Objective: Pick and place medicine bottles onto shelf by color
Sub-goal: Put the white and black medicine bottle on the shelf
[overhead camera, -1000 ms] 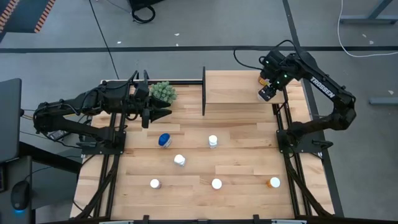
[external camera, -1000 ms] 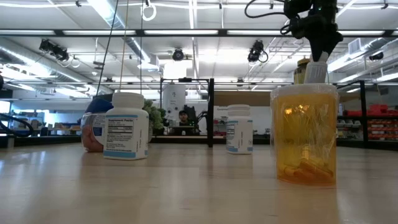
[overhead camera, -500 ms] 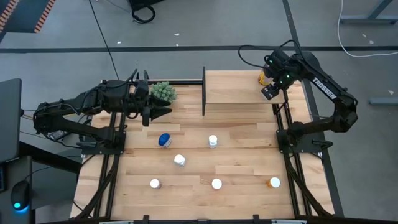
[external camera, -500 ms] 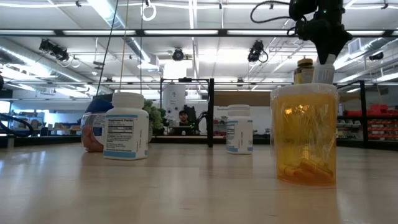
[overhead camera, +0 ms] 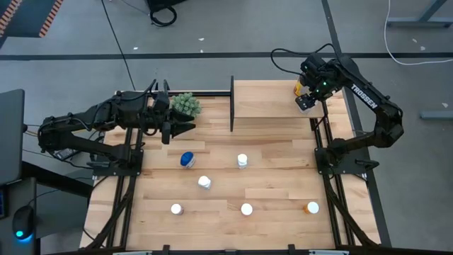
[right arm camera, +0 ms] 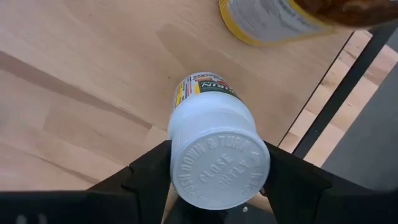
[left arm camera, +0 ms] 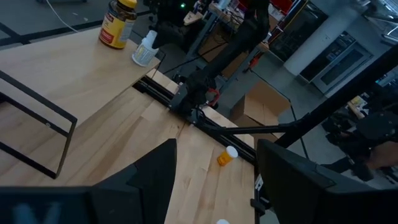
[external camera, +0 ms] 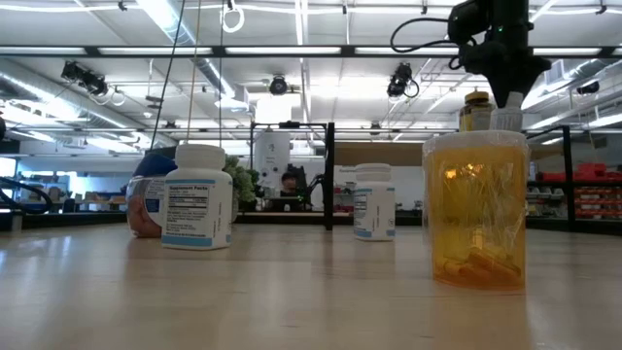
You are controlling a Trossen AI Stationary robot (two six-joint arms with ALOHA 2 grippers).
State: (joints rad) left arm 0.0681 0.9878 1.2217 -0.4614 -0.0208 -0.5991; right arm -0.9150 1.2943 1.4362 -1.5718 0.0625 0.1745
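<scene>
Off the shelf's (overhead camera: pixel 262 103) left end: leave the left gripper (overhead camera: pixel 190 128) parked, fingers spread and empty. At the shelf's right end: right gripper (overhead camera: pixel 304 103) clamped on the white bottle (right arm camera: pixel 217 158) at its cap, base seemingly down on the shelf just beside the amber bottle (left arm camera: pixel 118 23). Check for a flat seat before letting go. Open gently, lift straight up, avoid nudging the amber bottle.

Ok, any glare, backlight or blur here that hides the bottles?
Low view: bright ceiling strips backlight the scene, and the near orange bottle glows translucent. Right wrist view: the white bottle is sharp, but the amber bottle at the frame edge is blurred. High view: even light, faint shadows.
</scene>
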